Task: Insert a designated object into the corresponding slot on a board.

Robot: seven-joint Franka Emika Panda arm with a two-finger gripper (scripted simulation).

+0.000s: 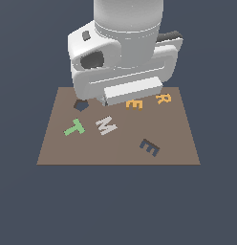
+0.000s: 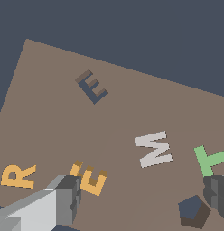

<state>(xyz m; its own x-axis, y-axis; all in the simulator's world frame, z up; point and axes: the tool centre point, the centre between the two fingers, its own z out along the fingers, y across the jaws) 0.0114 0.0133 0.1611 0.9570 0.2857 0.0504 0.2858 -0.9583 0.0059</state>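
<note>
going across the exterior view from its left: a green t [image 1: 74,128] lies flat on the brown board [image 1: 177,143], with a dark pentagon hole [image 1: 80,105] just behind it — then a white m [image 1: 106,125] nearer the middle. the orange e [image 1: 134,104] lies on the board partly under the gripper [image 2: 141,194], and in the wrist view it sits between the two grey fingers [image 2: 68,198], which stand wide apart and touch nothing. an orange r [image 1: 163,98] rests just beside the e. the dark e-shaped slot [image 1: 150,147] sits toward the exterior view's right — well apart from the orange e.
</note>
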